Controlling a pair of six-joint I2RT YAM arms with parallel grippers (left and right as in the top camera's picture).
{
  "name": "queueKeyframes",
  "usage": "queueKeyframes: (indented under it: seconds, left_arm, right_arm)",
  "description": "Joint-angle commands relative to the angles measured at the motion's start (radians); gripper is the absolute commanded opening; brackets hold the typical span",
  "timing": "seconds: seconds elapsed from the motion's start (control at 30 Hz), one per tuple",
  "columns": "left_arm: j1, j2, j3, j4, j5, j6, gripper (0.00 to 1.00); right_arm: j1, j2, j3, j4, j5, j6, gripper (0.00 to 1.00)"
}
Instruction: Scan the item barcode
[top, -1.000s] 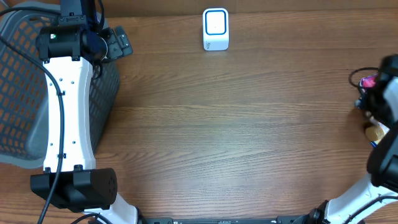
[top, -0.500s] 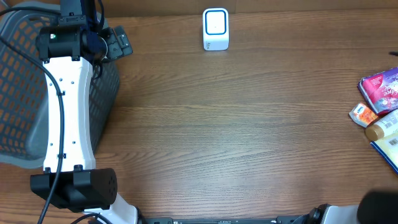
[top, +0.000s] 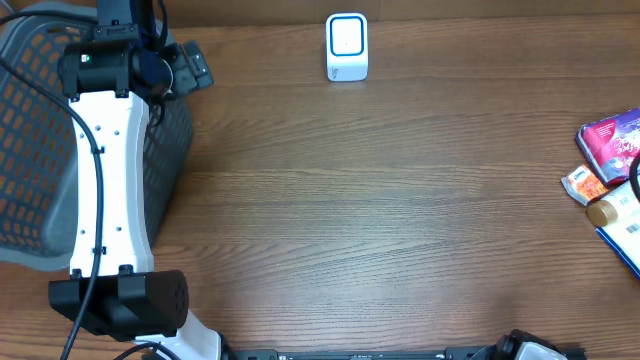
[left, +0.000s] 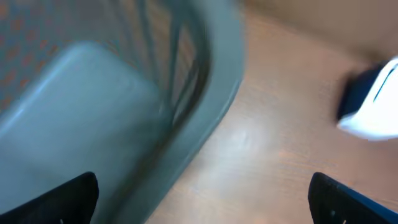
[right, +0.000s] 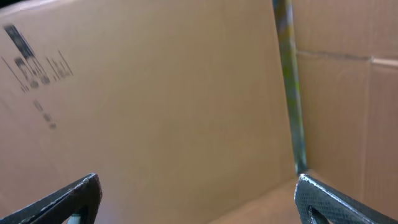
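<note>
The white scanner (top: 347, 47) with a blue-rimmed face stands at the table's far edge; in the left wrist view the scanner (left: 372, 102) is a blur at the right. Grocery items lie at the right edge: a purple packet (top: 611, 139), a small orange pack (top: 583, 184), a tan bottle (top: 612, 208) and a blue package (top: 626, 242). My left gripper (top: 190, 68) hangs by the basket's far right corner, open and empty (left: 202, 205). My right gripper (right: 199, 202) is open and empty, facing a cardboard wall (right: 161, 99); it is outside the overhead view.
A grey mesh basket (top: 30, 150) fills the left side, under my left arm; its rim (left: 199, 124) runs across the left wrist view. A dark strip (right: 289, 81) runs down the corner of the cardboard.
My right arm has pulled back from the right edge and left the overhead view, uncovering the grocery items there. The left arm has not moved.
</note>
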Motion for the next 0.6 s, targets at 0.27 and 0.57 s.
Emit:
queueKeyframes:
  seconds: [0.27,0.57]
  left_arm:
    - [-0.003,0.000,0.006,0.271,-0.007,0.192,1.00]
    - [-0.035,-0.176,0.014,0.501,-0.265,0.487,1.00]
  right_arm:
    - [0.074,-0.026,-0.043,0.005,-0.029,-0.019,1.00]
    - [0.130,-0.045,-0.076,0.089,-0.043,-0.019,1.00]
